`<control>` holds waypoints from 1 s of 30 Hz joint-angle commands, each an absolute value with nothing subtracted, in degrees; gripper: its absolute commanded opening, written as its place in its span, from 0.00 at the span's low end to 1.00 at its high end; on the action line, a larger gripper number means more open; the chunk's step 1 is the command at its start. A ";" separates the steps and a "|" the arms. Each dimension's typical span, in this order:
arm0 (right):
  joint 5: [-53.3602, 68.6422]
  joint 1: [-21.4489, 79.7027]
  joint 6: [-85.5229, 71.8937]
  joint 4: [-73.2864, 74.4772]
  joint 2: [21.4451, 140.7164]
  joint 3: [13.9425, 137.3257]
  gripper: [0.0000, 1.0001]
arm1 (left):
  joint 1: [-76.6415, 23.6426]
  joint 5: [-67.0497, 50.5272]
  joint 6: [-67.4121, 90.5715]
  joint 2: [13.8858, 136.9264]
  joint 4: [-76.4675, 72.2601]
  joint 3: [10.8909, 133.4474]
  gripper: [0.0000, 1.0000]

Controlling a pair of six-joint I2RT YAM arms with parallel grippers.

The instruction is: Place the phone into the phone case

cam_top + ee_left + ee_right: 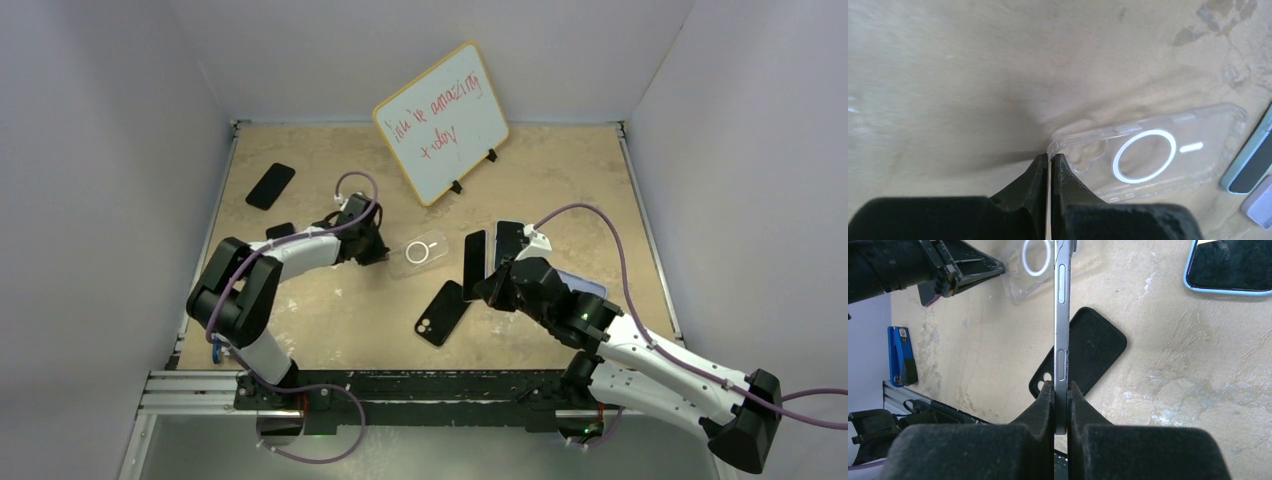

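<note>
A clear phone case with a white ring is held just off the surface, one corner pinched. A grey-edged phone is held upright nearby.

Right of the clear case, a teal-edged phone and a lilac object are cut off by the left wrist picture's edge. In the right wrist view the case is cropped at the top, and the phone gripped near it is seen edge-on only. Behind the case, the whiteboard's writing can be read.
</note>
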State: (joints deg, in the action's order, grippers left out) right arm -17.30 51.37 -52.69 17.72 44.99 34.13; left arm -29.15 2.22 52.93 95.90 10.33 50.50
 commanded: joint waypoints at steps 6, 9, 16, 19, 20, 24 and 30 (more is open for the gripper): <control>-19.46 51.50 -50.02 17.57 48.35 39.09 0.00 | -25.43 5.62 24.95 83.78 21.01 52.08 0.00; -18.62 51.42 -49.40 18.41 49.76 40.03 0.00 | -25.24 2.75 15.40 81.68 24.15 52.23 0.00; -13.67 51.06 -48.56 16.44 51.77 40.72 0.00 | -25.22 -6.43 1.77 81.91 27.80 52.99 0.00; -11.25 51.06 -47.67 14.90 52.71 40.81 0.00 | -25.24 -7.23 -1.66 83.66 30.00 54.63 0.00; -10.49 51.06 -47.56 14.50 52.94 40.86 0.00 | -25.28 -7.69 -2.70 84.19 30.58 55.12 0.00; -8.29 51.06 -47.24 13.92 54.03 41.00 0.00 | -25.43 -7.34 -3.86 86.13 32.37 56.67 0.00; -6.54 51.02 -47.59 13.34 54.82 40.39 0.00 | -27.73 -7.74 -3.74 88.85 31.42 56.74 0.00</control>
State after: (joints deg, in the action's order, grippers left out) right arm -8.47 51.24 -48.23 17.58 55.07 37.82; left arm -26.22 -5.78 -1.63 87.64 31.46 54.81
